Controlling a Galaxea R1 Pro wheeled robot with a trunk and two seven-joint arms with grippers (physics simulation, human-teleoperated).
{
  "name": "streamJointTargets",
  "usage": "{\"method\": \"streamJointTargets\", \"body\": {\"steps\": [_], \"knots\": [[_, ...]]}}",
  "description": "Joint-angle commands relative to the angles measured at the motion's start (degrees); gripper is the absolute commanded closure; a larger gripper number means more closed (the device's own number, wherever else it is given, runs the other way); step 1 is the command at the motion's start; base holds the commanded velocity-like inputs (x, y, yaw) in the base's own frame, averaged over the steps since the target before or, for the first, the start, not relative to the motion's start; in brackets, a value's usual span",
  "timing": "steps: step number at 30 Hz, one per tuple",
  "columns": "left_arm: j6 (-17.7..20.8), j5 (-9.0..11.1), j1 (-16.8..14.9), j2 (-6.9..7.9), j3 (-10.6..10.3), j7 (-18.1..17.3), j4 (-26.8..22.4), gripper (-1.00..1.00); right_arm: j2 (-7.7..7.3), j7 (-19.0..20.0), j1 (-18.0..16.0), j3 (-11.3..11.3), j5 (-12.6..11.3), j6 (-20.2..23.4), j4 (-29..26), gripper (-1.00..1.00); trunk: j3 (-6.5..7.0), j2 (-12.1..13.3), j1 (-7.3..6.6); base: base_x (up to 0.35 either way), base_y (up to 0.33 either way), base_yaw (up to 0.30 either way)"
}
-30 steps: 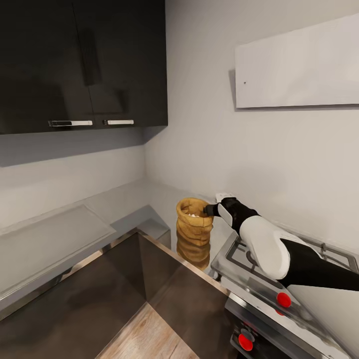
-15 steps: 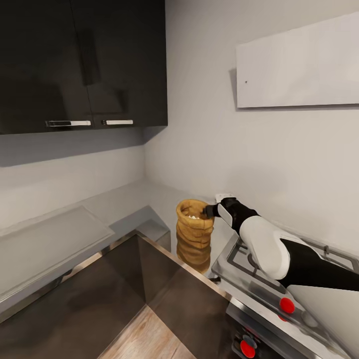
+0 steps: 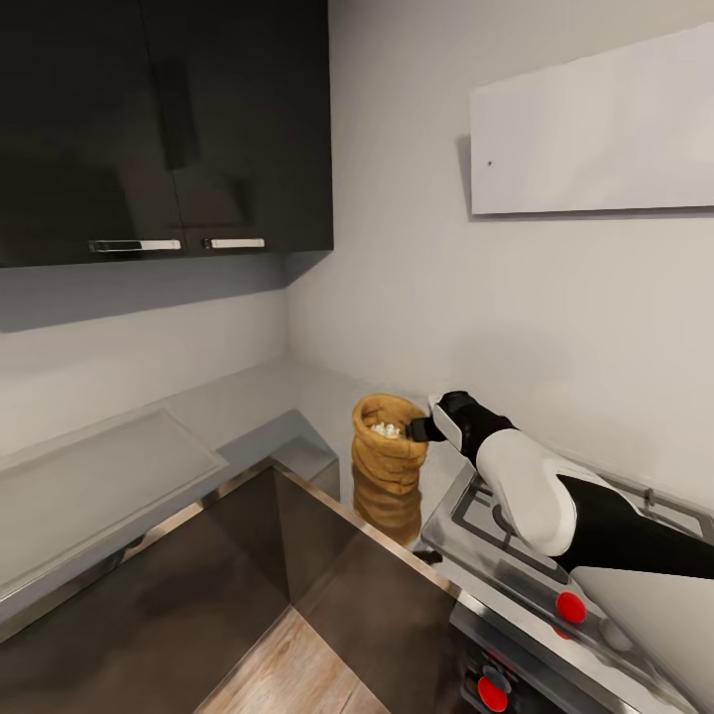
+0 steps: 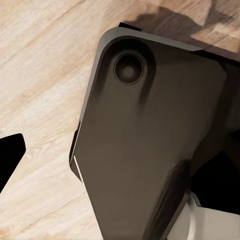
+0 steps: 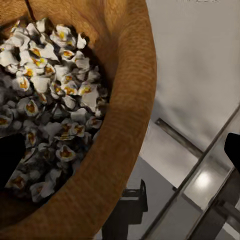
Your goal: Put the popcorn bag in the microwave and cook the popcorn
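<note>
Dark wall cabinets [image 3: 164, 129] far left, steel countertop [image 3: 109, 476] running below them into the corner; the bag [image 3: 387, 474] stands upright on it at the corner, just beside the hob [image 3: 555, 555], rolled rim open, popcorn [image 3: 386, 430] showing inside. Right gripper [image 3: 424, 429] sits at the rim's hob side; in the right wrist view one dark finger [image 5: 11, 157] lies inside over the popcorn [image 5: 50, 95] and the other outside the bag [image 5: 107, 165] wall, jaws spread astride the rim, whether they press the paper I cannot tell; left jaws hidden, cannot tell. Bag looks light, soft, crushable, liable to tip and spill; best pinched at the rolled rim, kept upright.
</note>
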Motion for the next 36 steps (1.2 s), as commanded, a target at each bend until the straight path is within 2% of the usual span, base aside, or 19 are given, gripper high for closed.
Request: {"method": "streamJointTargets", "body": {"steps": [1, 6, 7, 24, 29, 31, 32, 34, 36], "knots": [[-0.10, 0.16, -0.02, -0.01, 0.00, 0.08, -0.04, -1.00, 0.05, -0.15, -0.03, -0.48, 0.31, 0.10, -0.08, -1.00, -0.07, -0.05, 0.01, 0.111, 0.000, 0.000], [-0.10, 0.14, 0.01, 0.02, -0.04, 0.06, -0.04, -1.00, 0.07, 0.33, -0.03, -0.48, 0.17, -0.27, -0.16, -1.00, -0.07, -0.05, 0.01, 0.155, 0.000, 0.000], [-0.10, 0.14, 0.01, 0.02, -0.04, 0.08, -0.04, -1.00, 0.11, 0.40, -0.03, -0.48, 0.15, -0.27, -0.15, 1.00, -0.07, -0.05, 0.01, 0.037, 0.000, 0.000], [-0.10, 0.23, -0.01, 0.05, -0.01, 0.09, -0.04, -1.00, 0.24, 0.68, -0.03, -0.62, 0.08, 0.03, -0.64, 1.00, -0.07, -0.05, 0.01, 0.002, 0.000, 0.000], [-0.10, 0.22, 0.01, 0.07, 0.01, 0.11, -0.04, -1.00, 0.47, 0.71, -0.03, -0.87, -0.01, 1.30, -1.41, 1.00, -0.07, -0.05, 0.01, 0.000, 0.000, 0.000], [-0.10, 0.23, 0.00, 0.08, 0.01, 0.11, -0.04, -1.00, 0.77, 0.72, -0.03, -0.92, -0.08, 4.04, -3.74, 1.00, -0.07, -0.05, 0.01, 0.000, 0.000, 0.000], [-0.10, 0.23, -0.02, 0.08, 0.03, 0.12, -0.04, -1.00, 0.91, 0.72, -0.03, -1.21, -0.76, 7.43, -7.37, 1.00, -0.07, -0.05, 0.01, 0.000, 0.000, 0.000], [-0.10, 0.23, -0.02, 0.08, 0.04, 0.11, -0.04, -1.00, 1.01, 0.72, -0.03, -1.80, -4.42, 15.61, -14.97, 1.00, -0.07, -0.05, 0.01, 0.000, 0.000, 0.000], [-0.10, 0.23, 0.00, 0.08, 0.04, 0.13, -0.04, -1.00, 1.02, 0.78, -0.03, -1.92, -5.83, 19.95, -18.98, 1.00, -0.07, -0.05, 0.01, 0.000, 0.000, 0.000]]}}
